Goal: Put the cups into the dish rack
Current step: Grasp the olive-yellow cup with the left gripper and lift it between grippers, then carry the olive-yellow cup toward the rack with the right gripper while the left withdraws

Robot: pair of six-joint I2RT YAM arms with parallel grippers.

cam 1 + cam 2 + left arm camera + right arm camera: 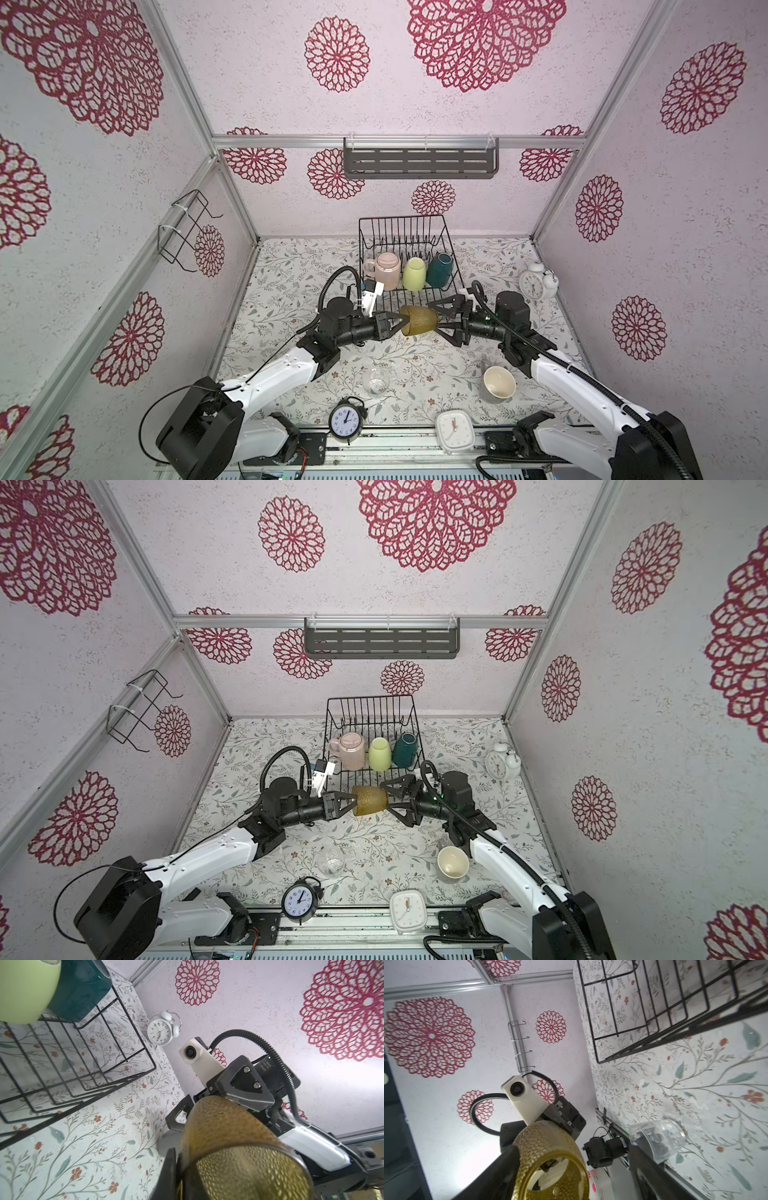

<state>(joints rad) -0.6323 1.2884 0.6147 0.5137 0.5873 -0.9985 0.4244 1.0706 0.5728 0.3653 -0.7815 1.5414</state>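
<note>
– Amber tumbler [419, 321]: where is it, and what has it?
– Mid-air, lying on its side, just off the front edge of the dish rack [401, 217], between your two arms. Your left gripper [400, 321] is pinched fully closed on the thin wall at one end. Your right gripper [444, 320] stands spread wide around the other end. It has no grip, and I can't tell if a finger touches.
– Handling?
– Dimpled and translucent, glass or plastic, can't tell which. I'd judge it light, stiff and breakable. The dimples give some bite, but with an end pinch and the body sticking out sideways it can swing. A better hold, I'd say, is across the body near the middle with a gentle squeeze.
– Room in the rack?
– The middle row is taken: pink mug [386, 270], yellow-green mug [414, 273] and teal mug [441, 269] sit side by side across the rack. The rack's front section, just beyond the tumbler, is bare wire, so that's your open spot. The back of the rack is upright tines with nothing on them.
– Edges to watch?
– The rack's front rim wire is right by the tumbler, so clear it before you lower. Keep off the yellow-green mug behind it. Grey mug [496, 383] and clear glass [376, 382] sit on the table well in front of the rack, near your forearms, so mind your elbows. White alarm clock [536, 282] stands right of the rack, apart from it.
</note>
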